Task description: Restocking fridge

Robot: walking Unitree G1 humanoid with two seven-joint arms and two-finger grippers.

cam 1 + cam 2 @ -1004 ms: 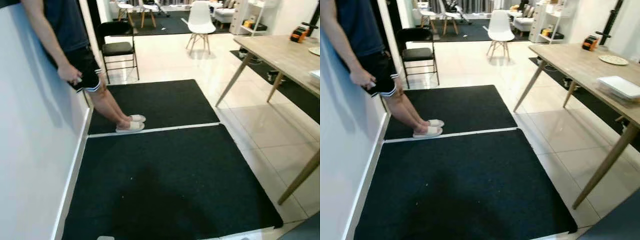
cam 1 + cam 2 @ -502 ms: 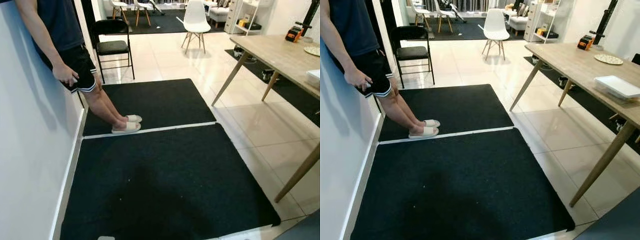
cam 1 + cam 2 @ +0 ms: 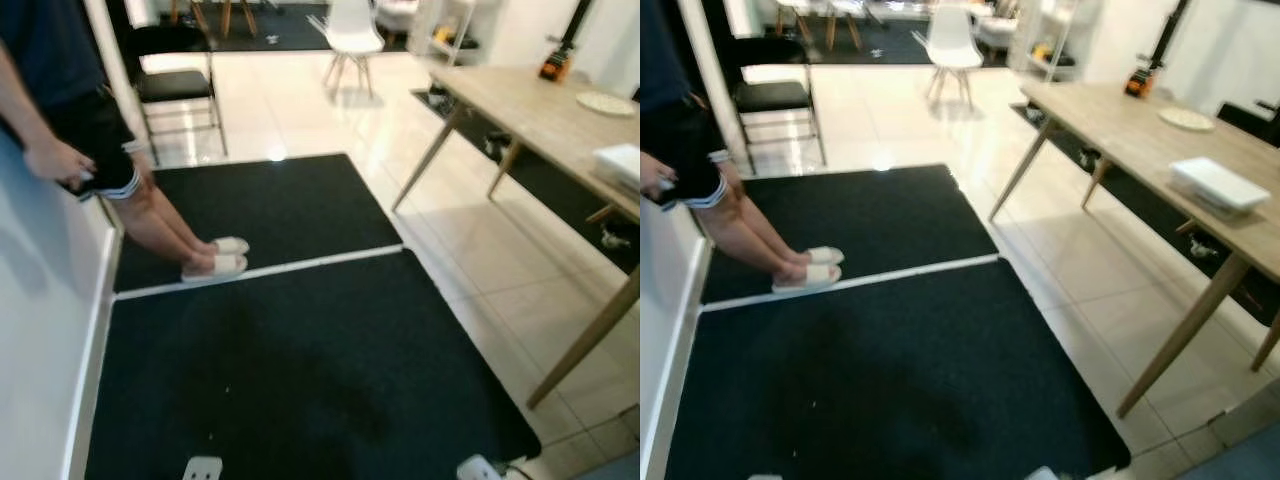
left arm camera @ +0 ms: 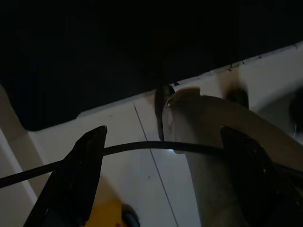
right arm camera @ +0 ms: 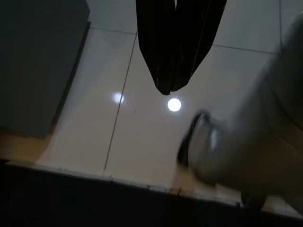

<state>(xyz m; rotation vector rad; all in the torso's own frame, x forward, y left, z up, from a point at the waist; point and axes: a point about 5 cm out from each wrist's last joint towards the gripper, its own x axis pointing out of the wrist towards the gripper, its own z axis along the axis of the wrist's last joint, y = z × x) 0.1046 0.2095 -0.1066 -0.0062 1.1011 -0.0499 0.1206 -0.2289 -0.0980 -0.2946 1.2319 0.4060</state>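
Head cams: two black floor mats (image 3: 300, 370) split by a white seam, a person (image 3: 70, 130) in white slippers leaning on the left wall, wooden table (image 3: 1160, 150) on the right with a white tray (image 3: 1218, 184). Can't make out a fridge. Left gripper (image 4: 161, 161) hangs over tile – fingers apart. Right gripper (image 5: 177, 56) hangs too – fingers together.

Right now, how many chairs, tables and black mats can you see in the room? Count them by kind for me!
Black mats: 2, the near mat and the far mat.
Chairs: 2 clearly, a black folding chair and a white chair; more legs farther back are too cut off to count.
Tables: 1, the wooden table.
Total: 5
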